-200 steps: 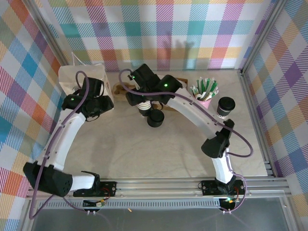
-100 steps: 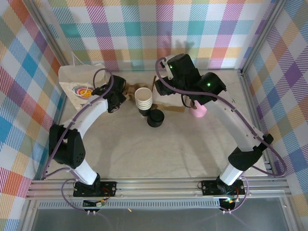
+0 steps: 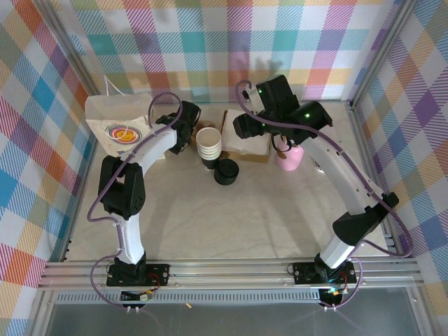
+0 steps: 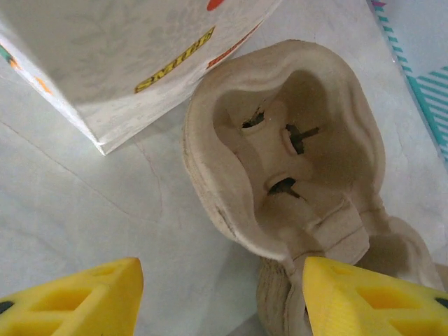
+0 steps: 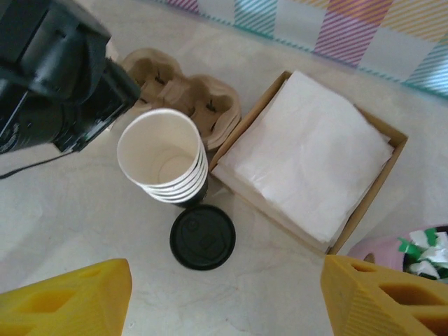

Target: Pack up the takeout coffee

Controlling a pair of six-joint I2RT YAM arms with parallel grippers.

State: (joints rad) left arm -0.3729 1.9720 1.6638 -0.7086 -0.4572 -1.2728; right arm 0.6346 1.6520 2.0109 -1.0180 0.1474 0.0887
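Where the coffee stands cannot be told: the right arm (image 3: 336, 166) crosses the table (image 3: 210, 224) just right of the pink cup (image 3: 289, 160). The right gripper (image 5: 225, 269) hangs wide open and empty above the napkin box, to the right of the cup stack (image 5: 162, 157), which has a black lid (image 5: 203, 236) just beside it. The left gripper (image 4: 220, 274), jaws well apart and holding nothing, hovers over the pulp carrier (image 4: 280, 140), which lies just beside the white bag (image 4: 105, 63).
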